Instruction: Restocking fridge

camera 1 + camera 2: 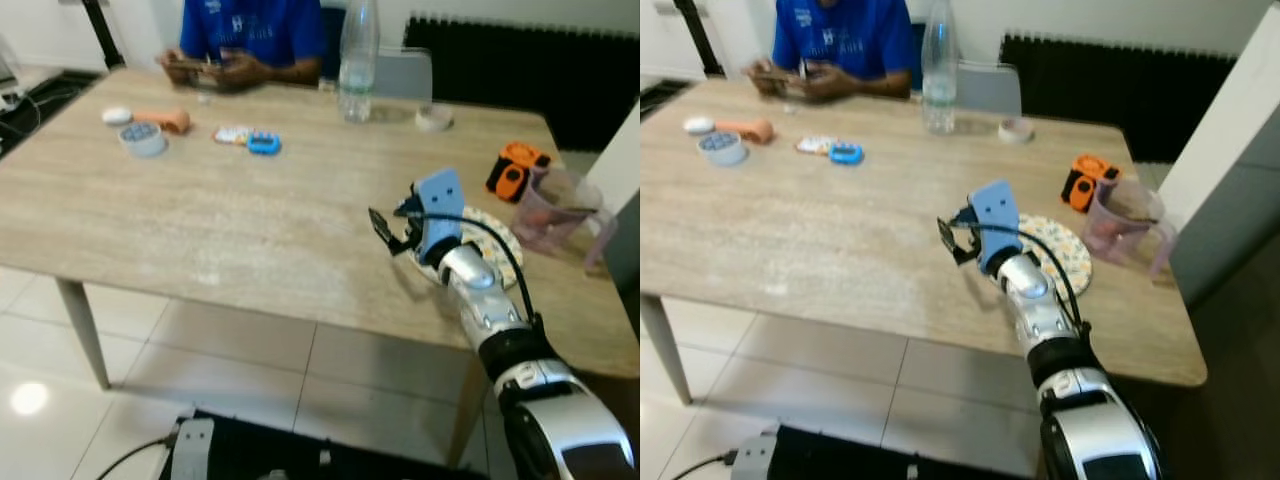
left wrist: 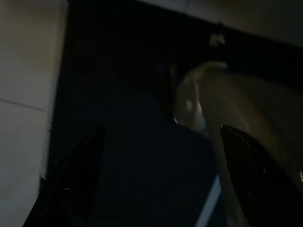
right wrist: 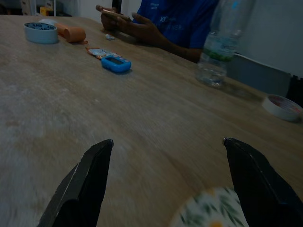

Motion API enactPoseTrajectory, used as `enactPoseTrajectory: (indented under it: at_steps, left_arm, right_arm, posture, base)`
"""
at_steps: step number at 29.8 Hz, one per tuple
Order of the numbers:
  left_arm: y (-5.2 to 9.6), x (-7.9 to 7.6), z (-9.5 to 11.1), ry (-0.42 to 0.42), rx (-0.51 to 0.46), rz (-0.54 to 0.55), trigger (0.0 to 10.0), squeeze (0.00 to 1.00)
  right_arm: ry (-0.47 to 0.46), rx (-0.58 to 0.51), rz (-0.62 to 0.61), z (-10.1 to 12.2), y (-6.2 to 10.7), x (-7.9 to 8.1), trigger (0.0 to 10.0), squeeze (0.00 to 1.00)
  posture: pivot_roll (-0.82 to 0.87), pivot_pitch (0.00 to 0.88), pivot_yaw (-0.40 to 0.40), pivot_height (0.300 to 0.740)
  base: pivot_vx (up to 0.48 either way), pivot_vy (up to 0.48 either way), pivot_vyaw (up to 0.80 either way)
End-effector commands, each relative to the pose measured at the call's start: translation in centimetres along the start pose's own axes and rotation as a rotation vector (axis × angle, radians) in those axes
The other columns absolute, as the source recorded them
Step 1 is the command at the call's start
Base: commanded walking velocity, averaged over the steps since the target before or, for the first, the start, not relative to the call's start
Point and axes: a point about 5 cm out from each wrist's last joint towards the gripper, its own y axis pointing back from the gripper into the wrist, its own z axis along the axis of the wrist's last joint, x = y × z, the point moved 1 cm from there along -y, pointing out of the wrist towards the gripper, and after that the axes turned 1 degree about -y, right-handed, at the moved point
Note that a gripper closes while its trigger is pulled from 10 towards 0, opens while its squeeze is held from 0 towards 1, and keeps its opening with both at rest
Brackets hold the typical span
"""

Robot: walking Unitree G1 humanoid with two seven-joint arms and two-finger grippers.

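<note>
- Over the near right part of the pale wood-grain table (image 1: 200, 230), the right gripper (image 1: 392, 232) hangs with its two long black fingers spread wide apart, grasping nothing; the wrist behind it carries a boxy blue housing and a ribbed silver forearm.
- Just beneath and behind that wrist lies a round flat plate (image 1: 1068, 252) with a flowered, speckled print; its patterned rim shows between the fingers (image 3: 85, 184) in the right wrist view.
- Right of the plate stands a translucent pinkish plastic jug (image 1: 555, 208) with a handle, and just behind it a chunky orange and black object (image 1: 516, 170).
- Near the far edge a tall clear plastic bottle (image 1: 357, 60) stands upright, its label greenish; beside it, toward the jug, rests a small white roll of tape (image 1: 433, 119).
- Toward the far left sit a round pale-blue roll of tape, a salmon-coloured cylinder (image 1: 163, 119) lying on its side, and a small white oval thing (image 1: 117, 115).
- Between those and the bottle lie a flat printed packet (image 1: 231, 134) and, touching it, a rounded bright blue gadget (image 1: 264, 144) with a small screen.
- A person in a blue shirt (image 1: 255, 28) sits at the far side, hands (image 1: 215, 70) holding a phone.
- Glossy white tiled floor (image 1: 150, 350) shows under the table.
- Very dark, the left wrist view gives the left gripper (image 2: 156, 175) with its fingers set well apart, nothing between them.
</note>
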Motion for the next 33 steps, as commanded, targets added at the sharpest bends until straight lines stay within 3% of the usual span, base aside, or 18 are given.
enactPoseTrajectory:
  at_steps: [1, 8, 10, 18, 26, 27, 33]
  left_arm:
    - [-0.1, -0.7, -0.3, -0.004, 0.017, -0.009, 10.0, 0.00]
    - [-0.2, -1.2, -0.5, -0.006, 0.023, -0.013, 10.0, 0.00]
    - [-0.2, -1.3, -0.5, -0.006, 0.023, -0.015, 10.0, 0.00]
    - [0.0, -0.8, -0.9, -0.011, 0.027, -0.011, 10.0, 0.00]
    - [0.5, 1.2, -1.9, -0.016, 0.045, 0.016, 10.0, 0.00]
    - [0.7, 1.8, -2.3, -0.015, 0.050, 0.024, 10.0, 0.00]
    - [0.8, 2.0, -2.4, -0.011, 0.050, 0.029, 10.0, 0.00]
  right_arm:
    - [0.002, 0.011, -0.003, -0.2, 0.2, -0.2, 10.0, 0.00]
    - [0.065, 0.047, 0.085, -0.8, 0.5, 0.6, 10.0, 0.00]
    - [0.156, 0.129, 0.163, -1.9, 0.7, 1.2, 10.0, 0.00]
    - [0.322, 0.292, 0.296, -4.2, 1.8, 1.5, 10.0, 0.00]
    - [0.426, 0.401, 0.232, -5.2, 2.5, -0.3, 10.0, 0.00]
    - [0.472, 0.450, 0.184, -5.6, 2.8, -1.2, 10.0, 0.00]
    - [0.512, 0.526, 0.173, -6.3, 3.5, -1.9, 10.0, 0.00]
  posture:
    - [0.00, 0.065, -0.018, 0.740]
    - [0.00, 0.072, -0.018, 0.740]
    - [0.00, 0.079, -0.017, 0.740]
    - [0.00, 0.110, -0.015, 0.740]
    - [0.00, 0.133, -0.015, 0.740]
    - [-0.01, 0.141, -0.016, 0.740]
    - [-0.01, 0.143, -0.015, 0.740]
  base:
    - [0.000, 0.000, 0.00]
    - [0.000, 0.000, 0.00]
    - [0.000, 0.000, 0.00]
    - [0.000, 0.000, 0.00]
    - [0.000, 0.000, 0.00]
    - [0.000, 0.000, 0.00]
    - [0.000, 0.000, 0.00]
